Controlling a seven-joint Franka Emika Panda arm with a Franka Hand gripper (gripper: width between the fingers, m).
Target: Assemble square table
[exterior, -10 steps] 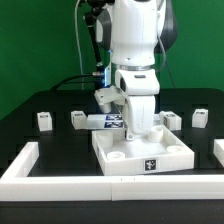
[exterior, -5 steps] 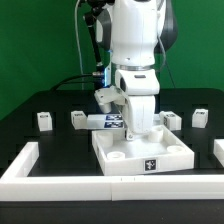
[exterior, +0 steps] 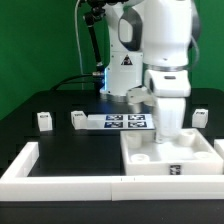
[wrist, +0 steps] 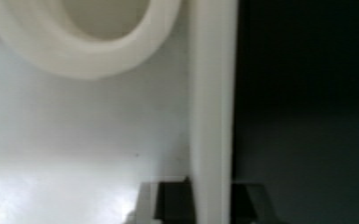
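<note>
Nearest me in the ext. view, a long white border wall (exterior: 80,187) runs along the front of the black desk (exterior: 70,148) and turns back at the ext. view's left. Just behind it, toward the ext. view's right, lies the square panel (exterior: 195,155), flat, rim up, w/ round sockets in its top. My arm (exterior: 165,50) stands over it. In the wrist view the fingers (wrist: 163,203) are clamped on the panel's raised rim: the white strip runs straight between the two dark pads, w/ one socket (wrist: 96,40) just beside it.

Farther back, loose legs stand in a row, none on the panel: a leg (exterior: 43,121) and a 2nd leg (exterior: 78,119) at the ext. view's left, a 3rd leg (exterior: 199,117) at its right. I can't find the 4th; maybe it's behind the arm. Between them lies the marker board (exterior: 125,121).

Progress, as I judge it: early. No leg is fitted yet, and the panel seems only to be getting placed by the wall. All four legs are left to do.

Bkgd: plain green backdrop (exterior: 30,50) behind the matte black desk.
</note>
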